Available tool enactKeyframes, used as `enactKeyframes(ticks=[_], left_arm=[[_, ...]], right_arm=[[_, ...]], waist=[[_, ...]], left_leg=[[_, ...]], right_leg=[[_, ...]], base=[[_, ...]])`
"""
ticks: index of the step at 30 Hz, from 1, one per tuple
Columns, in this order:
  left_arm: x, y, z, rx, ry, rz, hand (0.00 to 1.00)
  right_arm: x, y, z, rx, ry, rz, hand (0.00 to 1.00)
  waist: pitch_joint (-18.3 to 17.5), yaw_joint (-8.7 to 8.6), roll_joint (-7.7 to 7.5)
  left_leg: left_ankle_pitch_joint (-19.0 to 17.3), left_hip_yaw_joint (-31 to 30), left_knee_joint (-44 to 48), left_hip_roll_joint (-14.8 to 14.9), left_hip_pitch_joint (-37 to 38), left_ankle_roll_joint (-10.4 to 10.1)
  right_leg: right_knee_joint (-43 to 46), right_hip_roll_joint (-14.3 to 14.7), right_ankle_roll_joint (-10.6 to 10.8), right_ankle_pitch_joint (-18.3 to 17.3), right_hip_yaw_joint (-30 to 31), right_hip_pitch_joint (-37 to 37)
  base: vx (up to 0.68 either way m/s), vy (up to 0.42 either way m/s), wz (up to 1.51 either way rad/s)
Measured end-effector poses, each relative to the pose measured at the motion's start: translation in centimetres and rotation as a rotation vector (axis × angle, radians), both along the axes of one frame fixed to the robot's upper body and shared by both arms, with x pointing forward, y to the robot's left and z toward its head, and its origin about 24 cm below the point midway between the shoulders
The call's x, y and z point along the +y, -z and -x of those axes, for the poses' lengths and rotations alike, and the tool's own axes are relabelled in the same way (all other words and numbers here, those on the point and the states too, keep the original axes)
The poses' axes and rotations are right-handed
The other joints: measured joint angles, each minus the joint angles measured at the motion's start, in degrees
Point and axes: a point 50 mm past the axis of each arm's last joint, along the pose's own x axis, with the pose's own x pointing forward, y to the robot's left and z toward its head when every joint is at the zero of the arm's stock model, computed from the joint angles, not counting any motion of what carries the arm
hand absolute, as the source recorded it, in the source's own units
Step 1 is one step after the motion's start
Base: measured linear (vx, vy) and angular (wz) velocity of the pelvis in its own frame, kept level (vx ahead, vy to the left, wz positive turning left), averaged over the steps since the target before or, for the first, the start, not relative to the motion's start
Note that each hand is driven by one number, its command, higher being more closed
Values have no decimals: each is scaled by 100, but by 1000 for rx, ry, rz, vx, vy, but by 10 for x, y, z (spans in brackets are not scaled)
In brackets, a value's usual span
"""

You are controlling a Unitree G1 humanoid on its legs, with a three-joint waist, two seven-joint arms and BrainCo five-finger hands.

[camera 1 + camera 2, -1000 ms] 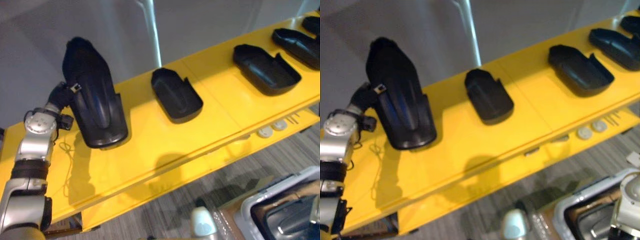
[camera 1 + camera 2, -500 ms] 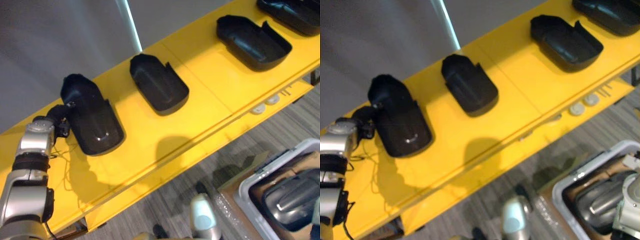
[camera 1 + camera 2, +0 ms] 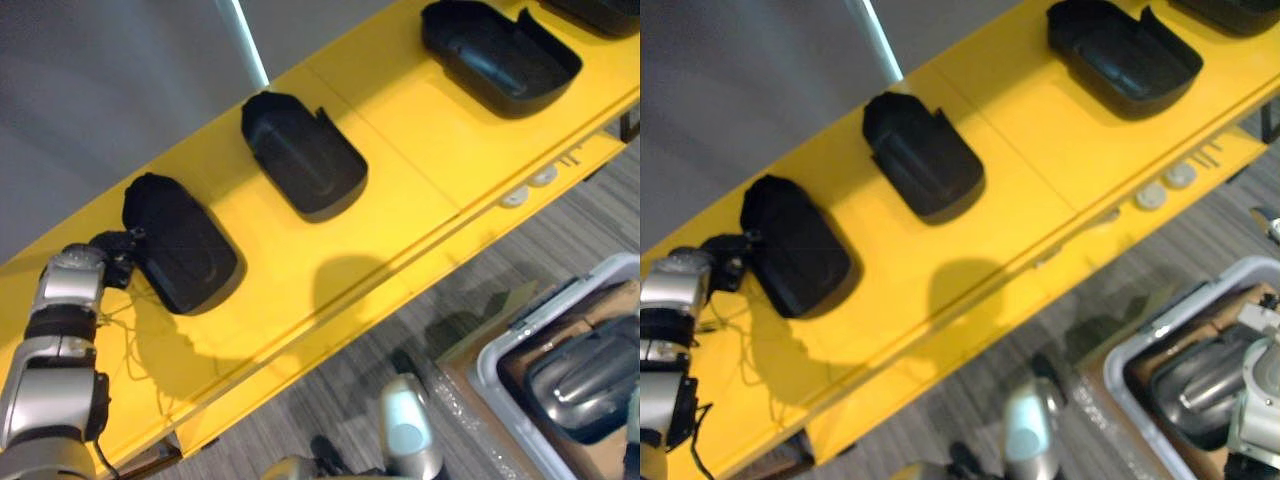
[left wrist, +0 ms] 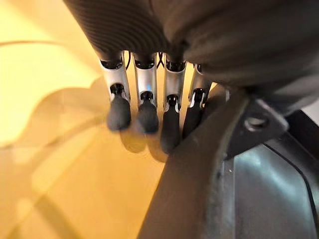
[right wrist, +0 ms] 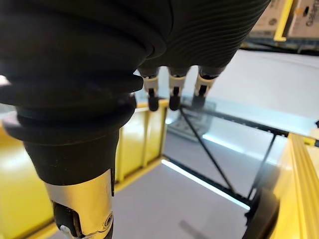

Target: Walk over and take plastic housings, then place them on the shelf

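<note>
At the left of the frame, a black plastic housing (image 3: 180, 245) lies flat on the yellow shelf (image 3: 400, 190). The left hand (image 3: 115, 255) sits at its edge, fingers (image 4: 144, 107) straight beside the rim, thumb hidden. It is best drawn away sideways without nudging the housing. The right hand (image 5: 173, 89) hangs empty, fingers relaxed.

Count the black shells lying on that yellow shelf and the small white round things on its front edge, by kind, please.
Black housings: 4 (one cut off at the view's edge)
White discs: 2
Total: 6
</note>
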Motion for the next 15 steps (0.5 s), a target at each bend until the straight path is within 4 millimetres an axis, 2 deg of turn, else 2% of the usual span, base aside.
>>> enactKeyframes(ticks=[5, 8, 13, 15], left_arm=[[-2, 0, -1, -1, 9, -41, 0], [-2, -7, -4, -58, 7, -100, 0], [0, -49, -9, -204, 56, -240, 0], [-4, -58, -10, -244, 86, -263, 0]], right_arm=[[0, 1, 0, 11, -18, -7, 0], [1, 4, -3, 29, -53, -19, 0], [11, 11, -6, 59, -163, -20, 0], [13, 15, -7, 70, -184, -38, 0]], waist=[[-3, -18, 6], [-7, -8, 13], [-34, 49, 48], [-115, 111, 85]], left_leg=[[-37, 7, 76, -5, -13, 31], [-37, -1, 76, 14, 2, 31], [-35, -149, 54, 33, -4, 33], [-35, -198, 44, 67, -4, 33]], right_leg=[[-207, -29, 35, 125, 2, 106], [-388, -26, 36, 224, -10, 222], [-648, -62, 42, 334, -168, 431], [-753, -65, 35, 354, -271, 529]], base=[[0, 0, 0], [0, 0, 0], [8, 3, 10], [31, -17, 25]])
